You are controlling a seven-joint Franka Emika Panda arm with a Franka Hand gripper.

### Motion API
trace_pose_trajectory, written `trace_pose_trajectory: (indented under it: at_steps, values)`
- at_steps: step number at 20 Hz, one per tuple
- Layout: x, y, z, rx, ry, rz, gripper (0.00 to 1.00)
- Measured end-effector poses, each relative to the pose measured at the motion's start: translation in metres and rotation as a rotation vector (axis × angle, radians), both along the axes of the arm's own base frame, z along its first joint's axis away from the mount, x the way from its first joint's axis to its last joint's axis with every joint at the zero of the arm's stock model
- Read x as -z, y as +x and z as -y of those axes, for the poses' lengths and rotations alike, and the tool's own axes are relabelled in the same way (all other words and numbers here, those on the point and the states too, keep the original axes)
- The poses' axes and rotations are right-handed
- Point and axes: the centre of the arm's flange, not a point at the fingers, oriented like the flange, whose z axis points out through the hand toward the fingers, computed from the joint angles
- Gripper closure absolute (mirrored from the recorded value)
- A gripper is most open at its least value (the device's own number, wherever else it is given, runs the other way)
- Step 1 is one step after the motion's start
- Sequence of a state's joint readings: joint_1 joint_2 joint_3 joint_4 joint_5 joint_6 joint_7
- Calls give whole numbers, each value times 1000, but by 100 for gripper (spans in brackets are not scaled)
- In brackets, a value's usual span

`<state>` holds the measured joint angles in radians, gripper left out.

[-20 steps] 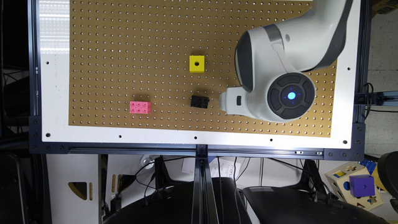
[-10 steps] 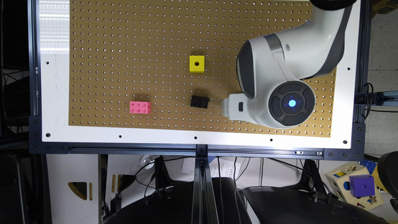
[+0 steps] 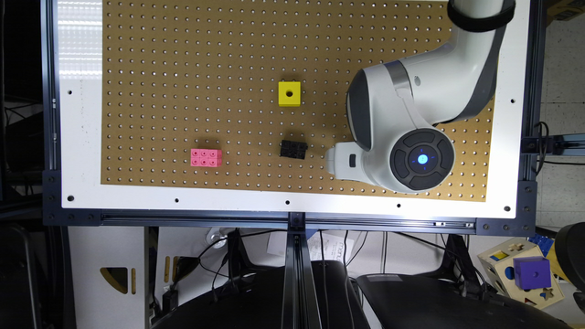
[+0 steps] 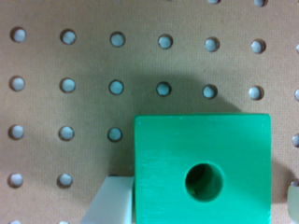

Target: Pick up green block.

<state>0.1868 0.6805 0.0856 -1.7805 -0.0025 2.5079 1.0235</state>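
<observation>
The green block (image 4: 202, 168), a bright green cube with a round dark hole in its top face, lies on the brown pegboard (image 4: 93, 60) right under the wrist camera. My gripper (image 4: 203, 200) straddles it and is open: one pale finger (image 4: 112, 200) sits against one side of the cube, and the other finger (image 4: 294, 200) stands a small gap off the opposite side. In the exterior view the arm's white wrist end (image 3: 340, 160) hangs over the board's near right part, and the arm hides the green block.
A yellow cube with a hole (image 3: 289, 93) sits near the board's middle. A small black studded brick (image 3: 293, 149) lies just to the exterior view's left of the wrist, and a pink studded brick (image 3: 206, 157) farther left. The board's white border (image 3: 228, 201) runs along the front.
The arm's wrist end has shifted slightly toward the exterior view's bottom over the last second. The yellow, black and pink pieces have not moved.
</observation>
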Motion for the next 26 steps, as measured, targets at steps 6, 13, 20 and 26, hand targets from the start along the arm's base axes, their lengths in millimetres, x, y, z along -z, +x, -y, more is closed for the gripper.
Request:
trace_pose_trajectory:
  at_steps: [6, 13, 20, 26]
  values:
    - [2, 0, 0, -3, -2, -2, 0]
    - [1, 0, 0, -3, -2, -1, 100]
    - [0, 0, 2, -1, -5, -5, 100]
    - [-43, 2, 2, -4, -12, -9, 100]
